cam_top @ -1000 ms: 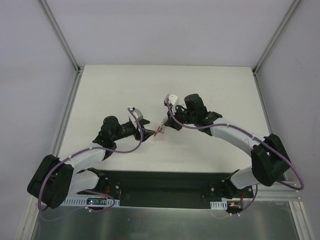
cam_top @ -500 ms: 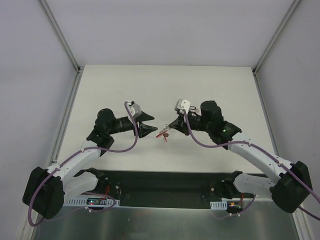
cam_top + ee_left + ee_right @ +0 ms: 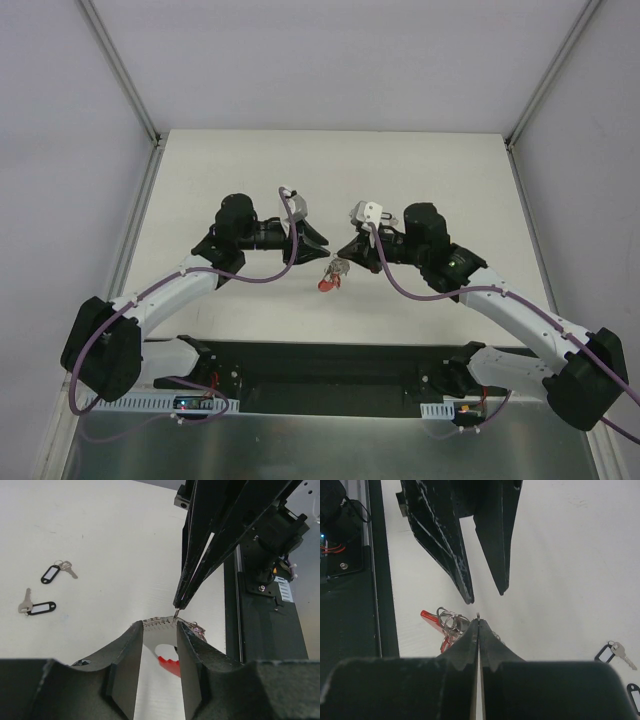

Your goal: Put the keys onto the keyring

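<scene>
Keys (image 3: 50, 573) lie loose on the worktop (image 3: 100, 535), unthreaded, while my right tool (image 3: 478, 621) pinches the keyring (image 3: 169, 665), left tool (image 3: 158, 628) part open just short of it.

keyring (image 3: 333, 272) sits between my left gripper (image 3: 319, 244) and my right gripper (image 3: 344, 250), tips facing each other over the table (image 3: 430, 180) near its front middle; two keys (image 3: 57, 571) lie on the table behind the keyring, well apart from it
</scene>
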You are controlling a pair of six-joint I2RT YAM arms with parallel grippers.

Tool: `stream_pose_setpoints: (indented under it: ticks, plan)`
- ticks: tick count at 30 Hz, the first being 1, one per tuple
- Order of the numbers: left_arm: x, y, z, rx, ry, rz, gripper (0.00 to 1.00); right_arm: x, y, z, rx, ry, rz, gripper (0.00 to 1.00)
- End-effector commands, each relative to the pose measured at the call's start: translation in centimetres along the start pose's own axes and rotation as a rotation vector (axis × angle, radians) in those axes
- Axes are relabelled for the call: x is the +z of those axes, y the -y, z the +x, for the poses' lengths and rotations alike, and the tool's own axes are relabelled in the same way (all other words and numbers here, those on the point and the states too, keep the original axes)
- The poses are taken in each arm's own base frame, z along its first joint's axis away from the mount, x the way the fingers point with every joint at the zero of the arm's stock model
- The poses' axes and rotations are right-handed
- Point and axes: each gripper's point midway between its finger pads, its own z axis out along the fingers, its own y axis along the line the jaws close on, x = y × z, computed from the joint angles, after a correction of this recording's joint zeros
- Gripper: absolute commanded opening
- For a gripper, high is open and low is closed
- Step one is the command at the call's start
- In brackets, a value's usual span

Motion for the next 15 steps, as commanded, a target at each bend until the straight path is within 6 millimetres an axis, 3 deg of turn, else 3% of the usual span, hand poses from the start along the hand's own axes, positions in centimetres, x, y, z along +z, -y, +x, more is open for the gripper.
stream_pose_setpoints:
  ticks: [1, 6, 8, 15]
  plan:
    - [0.9, 0.2, -0.3, 0.019, -0.008, 0.048, 0.34, 0.1, -0.3, -1.7, -0.055, 0.054, -0.027, 0.01]
    - [0.4, -0.7, 0.6, 0.008, -0.008, -0.042, 0.36, 0.6, -0.1, -0.7, -0.049, 0.019, -0.03, 0.01]
    - [-0.2, -0.8, 0.9, 0.015, 0.004, -0.083, 0.39, 1.2, 0.3, 0.7, -0.031, -0.033, -0.034, 0.01]
    - [-1.1, -0.9, 2.5, 0.027, -0.005, -0.14, 0.42, 2.7, 0.7, 0.3, -0.031, -0.045, -0.077, 0.01]
